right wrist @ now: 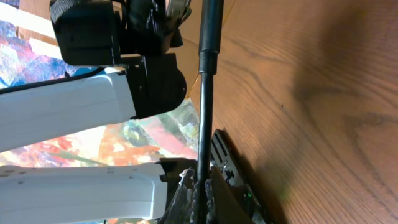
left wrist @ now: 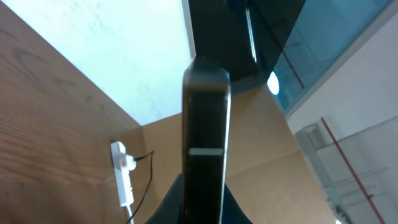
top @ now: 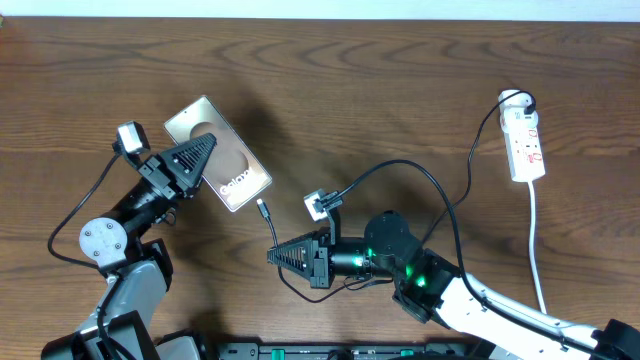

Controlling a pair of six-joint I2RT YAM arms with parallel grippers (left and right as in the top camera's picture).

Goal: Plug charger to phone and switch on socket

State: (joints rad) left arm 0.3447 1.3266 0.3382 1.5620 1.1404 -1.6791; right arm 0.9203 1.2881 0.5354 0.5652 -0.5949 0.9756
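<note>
1. Phone (left wrist: 205,143) fills the middle of the left wrist view, seen edge-on as a thin dark slab; the left gripper (top: 205,148) pinches it, one finger on each face.
2. From overhead, the phone (top: 238,172) is at the left of the table (top: 380,80), glossy face up with white lettering showing; the left gripper covers part of one long side; the phone is held up off the wood.
3. Right gripper (top: 275,256) sits near the middle of the table with its tips aimed left, its jaws pressed together on the charger (top: 266,216); the right wrist view shows the black cable (right wrist: 205,93) rising straight out from between the fingers (right wrist: 214,186).
4. The charger's metal-tipped end points at the phone's near short edge, just beside it but not touching; behind the gripper the cable loops right to the socket (top: 526,145).
5. The socket lies at the far right, well apart from both grippers, with a white plug at its far end and a white cord trailing toward the near edge; its switch position cannot be read.
</note>
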